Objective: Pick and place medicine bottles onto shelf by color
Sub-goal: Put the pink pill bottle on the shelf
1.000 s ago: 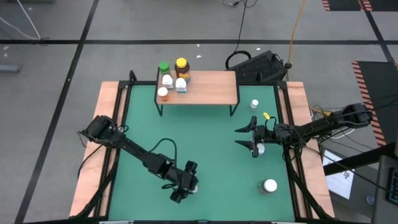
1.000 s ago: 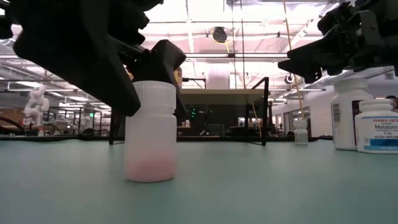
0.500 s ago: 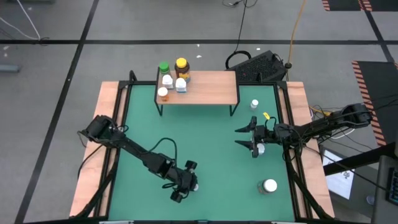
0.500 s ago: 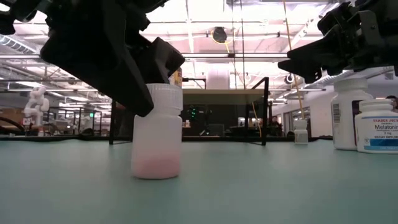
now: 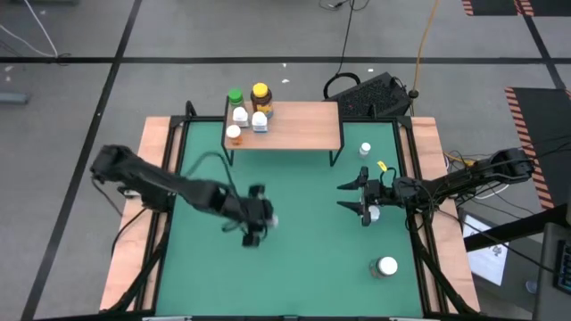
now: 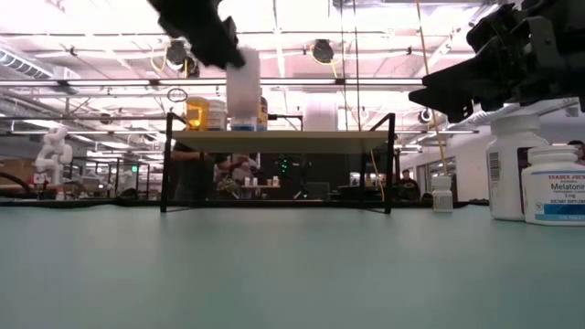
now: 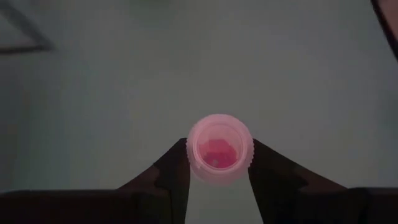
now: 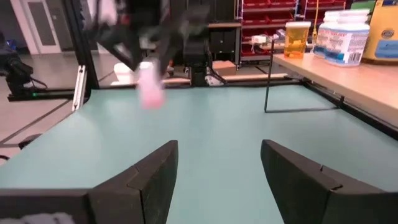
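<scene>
My left gripper [image 5: 259, 220] hangs over the middle of the green mat, shut on a white medicine bottle [image 6: 243, 88] with pink contents [image 7: 219, 149]. The bottle is in the air, at about the height of the shelf [image 5: 294, 125]. That light-wood board on black legs stands at the far side and carries a green-capped bottle [image 5: 235, 96], an amber yellow-capped one [image 5: 260, 94] and three small ones [image 5: 239, 116]. My right gripper [image 5: 360, 200] waits open near the right edge, level, with a white bottle [image 5: 374, 213] just beside it. My left gripper pinches the white bottle between its two fingers [image 7: 266, 169], which stand on opposite sides of its round wall [image 7: 190, 155]. In the low view the fingers slant down onto the bottle's upper end [image 6: 239, 57]. The bottle hangs below them, lifted clear of the mat.
A small white bottle [image 5: 365, 149] stands near the shelf's right leg, and a larger white-lidded one [image 5: 386, 266] at the near right. A black frame [image 5: 152, 205] borders the mat. Open mat lies between my left gripper and the shelf.
My left gripper has taken hold of the white bottle at the near side of the mat. It has risen with it and swung toward the far edge and the shelf. The bottle, which stood on the mat, now hangs clear.
</scene>
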You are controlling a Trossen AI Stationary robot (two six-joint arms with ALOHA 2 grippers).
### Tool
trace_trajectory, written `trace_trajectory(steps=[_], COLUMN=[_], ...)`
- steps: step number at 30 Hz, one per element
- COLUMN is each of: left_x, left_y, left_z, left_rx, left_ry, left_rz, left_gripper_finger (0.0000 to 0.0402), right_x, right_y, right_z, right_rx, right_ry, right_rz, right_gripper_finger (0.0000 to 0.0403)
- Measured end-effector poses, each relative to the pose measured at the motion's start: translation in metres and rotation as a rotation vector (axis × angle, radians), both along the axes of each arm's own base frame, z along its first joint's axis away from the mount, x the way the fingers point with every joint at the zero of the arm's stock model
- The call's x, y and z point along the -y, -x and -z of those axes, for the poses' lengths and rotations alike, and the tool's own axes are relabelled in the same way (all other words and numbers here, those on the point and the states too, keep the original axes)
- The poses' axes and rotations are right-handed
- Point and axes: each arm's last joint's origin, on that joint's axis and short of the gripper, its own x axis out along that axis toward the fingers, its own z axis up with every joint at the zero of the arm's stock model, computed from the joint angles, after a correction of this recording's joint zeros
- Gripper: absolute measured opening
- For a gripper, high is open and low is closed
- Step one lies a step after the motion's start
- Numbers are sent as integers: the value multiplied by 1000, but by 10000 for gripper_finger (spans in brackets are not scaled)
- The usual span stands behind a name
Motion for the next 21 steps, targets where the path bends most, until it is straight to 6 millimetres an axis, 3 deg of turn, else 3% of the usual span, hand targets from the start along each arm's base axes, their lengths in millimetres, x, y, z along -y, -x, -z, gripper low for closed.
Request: trace_trajectory(steps=[9,16,21], left_x=[-94,-156,-178], left_y=[42,54,52], left_z=[-59,-63,-52], left_rx=[161,175,144], left_ry=[-101,-132,-53], left_rz=[-354,-570,-649], left_gripper_finger=[153,142,158], right_x=[0,0,0], right_y=[0,0,0], right_z=[1,0,0], right_rx=[-7,-2,-5], right_ry=[9,19,20], right_rz=[0,1,3], right_gripper_finger=[226,226,226])
